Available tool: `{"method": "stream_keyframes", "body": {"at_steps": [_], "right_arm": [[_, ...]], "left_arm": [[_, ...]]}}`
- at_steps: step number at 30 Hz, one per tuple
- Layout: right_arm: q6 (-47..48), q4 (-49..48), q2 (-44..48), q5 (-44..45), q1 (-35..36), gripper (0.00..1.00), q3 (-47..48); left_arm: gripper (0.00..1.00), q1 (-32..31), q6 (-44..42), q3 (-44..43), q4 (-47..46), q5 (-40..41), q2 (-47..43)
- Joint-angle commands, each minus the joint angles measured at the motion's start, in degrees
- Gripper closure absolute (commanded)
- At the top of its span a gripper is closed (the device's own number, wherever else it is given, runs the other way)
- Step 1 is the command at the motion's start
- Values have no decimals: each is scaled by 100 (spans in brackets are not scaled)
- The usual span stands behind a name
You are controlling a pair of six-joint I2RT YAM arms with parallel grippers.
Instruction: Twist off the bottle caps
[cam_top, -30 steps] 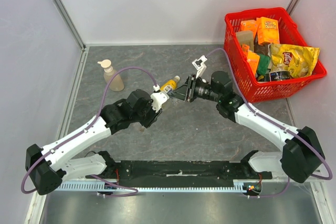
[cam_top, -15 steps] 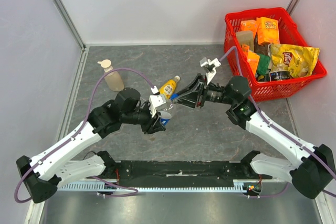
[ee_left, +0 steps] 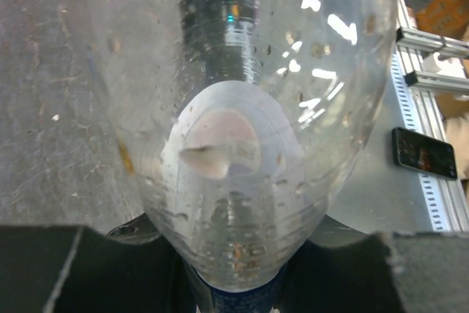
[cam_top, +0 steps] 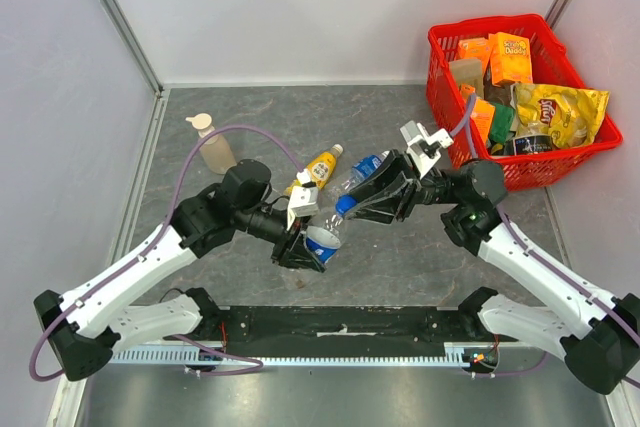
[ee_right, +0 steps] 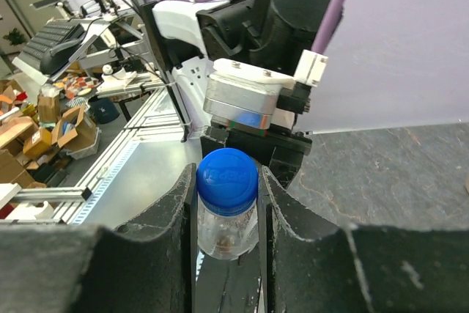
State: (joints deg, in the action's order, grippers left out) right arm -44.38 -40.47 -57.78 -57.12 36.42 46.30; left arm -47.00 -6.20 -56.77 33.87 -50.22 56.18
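Both arms have drawn back toward the near edge of the table [cam_top: 400, 257] since the earlier frames, carrying a clear bottle [cam_top: 325, 242] away from the juice bottle [cam_top: 319, 166], which they then crowded and which now lies uncovered on its side.

Left gripper [cam_top: 308, 243]: clamped narrowly on the blue-labelled body of the bottle. In the left wrist view the clear wall, beaded with droplets inside, fills most of the picture, and the label band sits between the fingers [ee_left: 44, 269] at the bottom edge.

Right gripper [cam_top: 352, 203]: closed on the blue cap [ee_right: 227, 174]. In the right wrist view the two black fingers [ee_right: 179, 203] press the cap from either side, with the clear neck showing just below it and the left gripper directly behind. The cap is seated on the neck.

The bottle spans the two grippers at a tilt, with its base toward the left gripper and its cap toward the right one.

A second clear bottle [cam_top: 364, 167], also blue-labelled, lies just beside the juice bottle, behind the right gripper. A soap dispenser [cam_top: 213, 146] stands upright, well apart at far left. A red basket [cam_top: 487, 24] of packets sits in the far right corner.
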Motion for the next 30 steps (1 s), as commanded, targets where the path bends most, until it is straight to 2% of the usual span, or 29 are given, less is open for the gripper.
{"method": "stream_keyframes", "body": {"at_steps": [1, 6, 8, 12, 18, 19, 25, 30], "right_arm": [[-352, -937, 320, -282, 67, 100, 89], [-334, -867, 390, -221, 67, 94, 124], [-264, -735, 443, -133, 67, 84, 142], [121, -7, 601, 253, 67, 57, 230], [667, 777, 926, 816, 67, 5, 423], [702, 838, 944, 895, 67, 2, 441], [878, 1461, 883, 1475, 67, 2, 616], [1151, 2735, 567, 2520, 67, 2, 976]], "left_arm": [[85, -19, -294, -185, 120, -796, 156], [86, -19, -268, -185, 120, -753, 156], [86, -19, -268, -159, 120, -596, 130], [86, -11, -259, -80, 120, -191, 68], [86, -11, -259, 87, 164, 625, -11], [86, -11, -268, 114, 173, 740, -20], [86, -11, -268, 246, 182, 1443, -29], [85, -2, -207, 325, 182, 2339, 6]]}}
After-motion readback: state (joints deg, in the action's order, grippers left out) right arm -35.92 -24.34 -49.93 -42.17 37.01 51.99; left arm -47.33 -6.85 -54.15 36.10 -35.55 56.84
